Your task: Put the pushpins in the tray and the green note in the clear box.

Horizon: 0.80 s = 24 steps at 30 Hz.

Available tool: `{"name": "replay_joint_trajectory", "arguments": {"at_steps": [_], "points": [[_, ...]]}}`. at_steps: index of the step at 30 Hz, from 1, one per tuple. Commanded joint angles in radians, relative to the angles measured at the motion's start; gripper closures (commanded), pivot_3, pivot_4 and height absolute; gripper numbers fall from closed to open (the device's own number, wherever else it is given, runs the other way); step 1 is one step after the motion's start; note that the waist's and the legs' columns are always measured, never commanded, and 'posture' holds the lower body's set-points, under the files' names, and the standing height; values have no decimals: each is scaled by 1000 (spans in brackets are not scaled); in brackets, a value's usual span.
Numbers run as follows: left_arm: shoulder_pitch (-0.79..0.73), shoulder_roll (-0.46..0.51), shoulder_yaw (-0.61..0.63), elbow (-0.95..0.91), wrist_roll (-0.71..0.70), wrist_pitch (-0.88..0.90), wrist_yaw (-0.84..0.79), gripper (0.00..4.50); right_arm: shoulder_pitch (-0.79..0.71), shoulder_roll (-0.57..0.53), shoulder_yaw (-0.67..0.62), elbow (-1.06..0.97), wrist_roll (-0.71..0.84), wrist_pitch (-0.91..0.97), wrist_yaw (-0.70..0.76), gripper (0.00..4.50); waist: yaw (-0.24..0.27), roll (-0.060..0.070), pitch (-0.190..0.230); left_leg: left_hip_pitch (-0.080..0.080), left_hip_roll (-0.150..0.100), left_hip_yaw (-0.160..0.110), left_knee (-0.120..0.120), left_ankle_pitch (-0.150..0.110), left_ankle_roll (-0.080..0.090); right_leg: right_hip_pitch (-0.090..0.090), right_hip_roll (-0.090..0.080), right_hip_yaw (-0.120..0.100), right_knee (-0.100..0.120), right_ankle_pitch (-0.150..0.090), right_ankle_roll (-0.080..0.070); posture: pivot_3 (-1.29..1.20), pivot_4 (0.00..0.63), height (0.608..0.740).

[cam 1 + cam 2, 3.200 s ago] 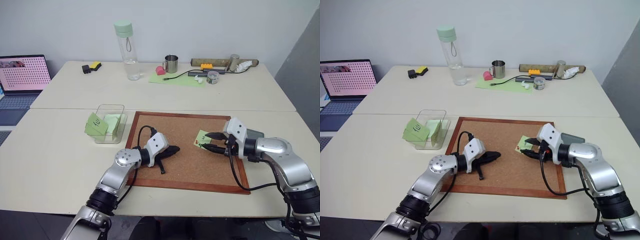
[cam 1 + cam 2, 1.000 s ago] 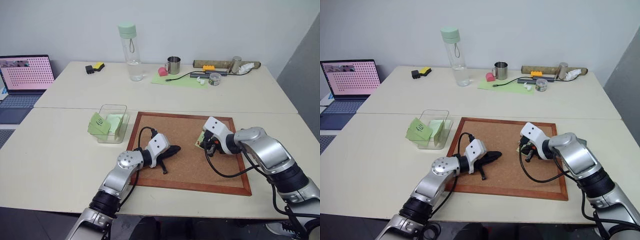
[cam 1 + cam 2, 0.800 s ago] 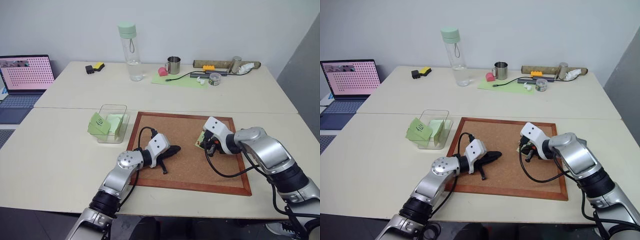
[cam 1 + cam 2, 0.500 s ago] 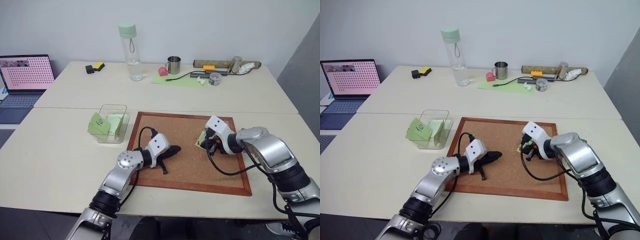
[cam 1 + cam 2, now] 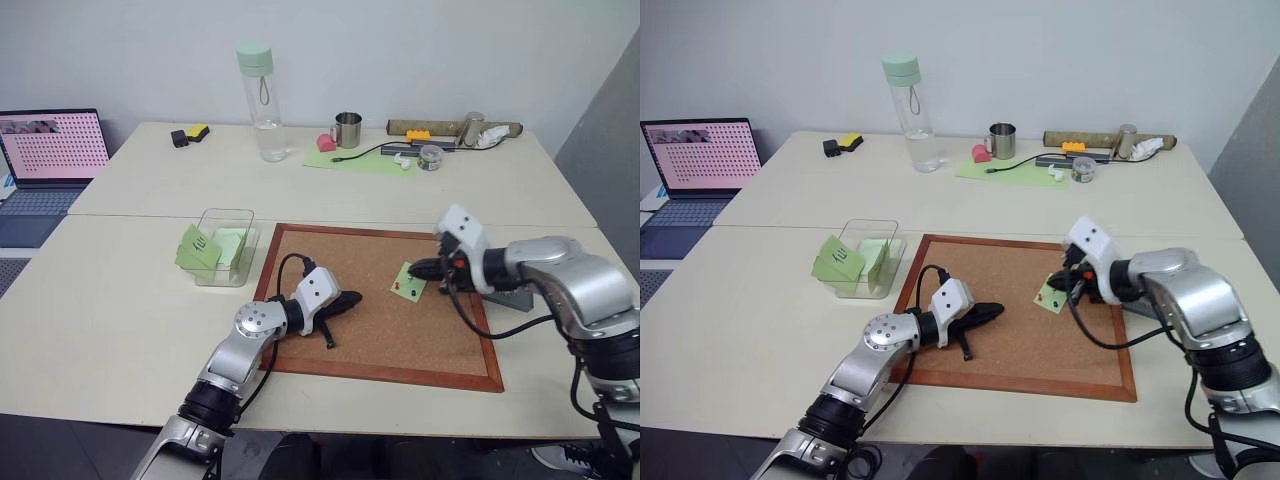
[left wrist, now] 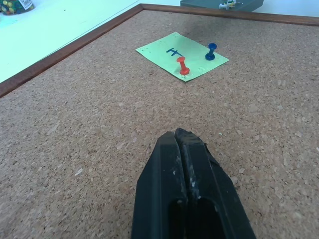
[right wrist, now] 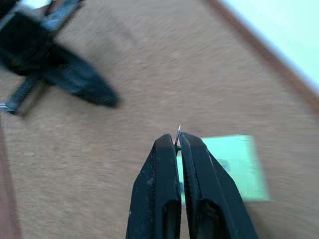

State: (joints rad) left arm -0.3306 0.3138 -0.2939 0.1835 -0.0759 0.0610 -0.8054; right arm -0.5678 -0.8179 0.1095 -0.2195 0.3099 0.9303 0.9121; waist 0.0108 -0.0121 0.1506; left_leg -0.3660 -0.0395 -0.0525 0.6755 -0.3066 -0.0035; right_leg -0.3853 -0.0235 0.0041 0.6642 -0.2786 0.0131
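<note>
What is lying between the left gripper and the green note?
Only bare corkboard lies between the left gripper and the green note, as the left wrist view shows.

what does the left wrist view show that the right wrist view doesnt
Left wrist view: a red pushpin and a blue pushpin stuck in the note, and the tray edge just beyond the board. Right wrist view: the right gripper shut on a pushpin, its needle poking out between the fingertips. Both: the shut left gripper and the green note lying on the corkboard.
</note>
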Motion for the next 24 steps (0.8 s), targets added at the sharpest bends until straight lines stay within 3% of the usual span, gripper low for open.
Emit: {"name": "replay_joint_trajectory", "arguments": {"at_steps": [1, 7, 13, 24], "points": [[42, 16, -20, 53, 31, 37, -3, 4500, 84, -124, -83, 80, -88, -151, -19, 4415, 2, 0, 0, 0, 0, 0, 0, 0, 0, 0, 0, 0, -1, 0, 0, 0, 150, 740], [38, 23, -20, 58, 31, 37, -15, 4500, 173, -178, -107, 182, -154, -233, -66, 4415, 0, 2, 0, 0, 0, 2, -1, 0, 1, 0, 0, 1, -1, 0, 0, 0, 150, 740], [28, 28, -16, 66, 29, 36, -24, 4500, 171, -136, -103, 293, -196, -279, -122, 4415, -1, 4, -1, 0, 0, 2, -2, 0, 1, 0, 0, 1, -1, 0, 0, 0, 150, 740], [31, 31, -13, 60, 30, 38, -27, 4500, 154, -109, -139, 293, -175, -292, -110, 2300, -3, 5, -1, 0, 0, 2, -2, 0, 1, 0, 0, 1, -1, 0, 0, 0, 150, 740]]}}
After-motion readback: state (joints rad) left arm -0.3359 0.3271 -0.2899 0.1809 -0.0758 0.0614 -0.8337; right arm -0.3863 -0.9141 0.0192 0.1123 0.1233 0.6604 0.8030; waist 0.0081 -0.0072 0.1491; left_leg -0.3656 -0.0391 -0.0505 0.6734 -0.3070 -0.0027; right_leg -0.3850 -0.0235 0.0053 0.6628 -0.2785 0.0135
